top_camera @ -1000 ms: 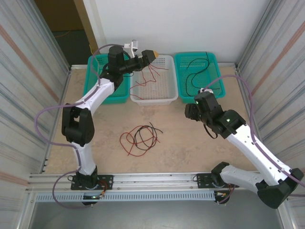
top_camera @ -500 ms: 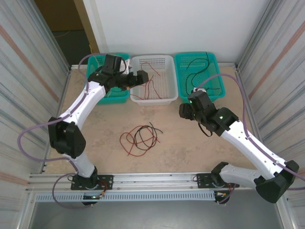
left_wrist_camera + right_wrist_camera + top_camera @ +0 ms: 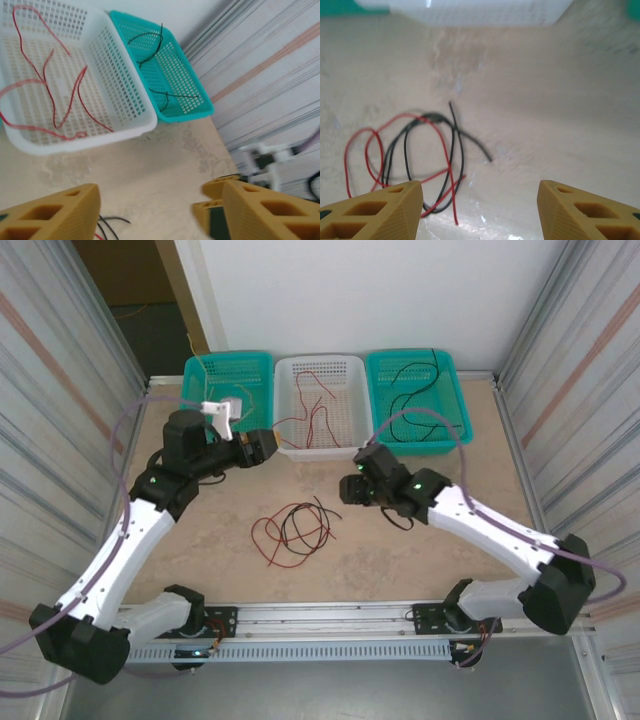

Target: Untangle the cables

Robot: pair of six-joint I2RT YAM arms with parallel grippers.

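Left tool (image 3: 258,448) (image 3: 150,215): fingers spread wide, nothing between them. It hangs over bare counter (image 3: 400,560) just in front of the white basket (image 3: 325,451), near its left front corner. In the left wrist view the gap frames counter, and a bit of black cable pokes in at the bottom edge by the left finger.

Right tool (image 3: 348,488) (image 3: 480,210): also wide open, empty. It sits over the counter just to the right of the cable tangle (image 3: 295,530), pointing at it, not touching. In the right wrist view the cable tangle (image 3: 420,155) lies ahead and left of the gap.

The cable tangle is red and black loops crossing each other, flat on the counter mid-way between the arms and well in front of the baskets.

White basket (image 3: 90,142): loose red cables (image 3: 318,420) (image 3: 50,95) inside.
Teal basket (image 3: 450,390) (image 3: 185,116), touching its right side: black cables (image 3: 410,400) (image 3: 150,45) inside.
Second teal basket (image 3: 255,375) on the left: contents too faint to tell.
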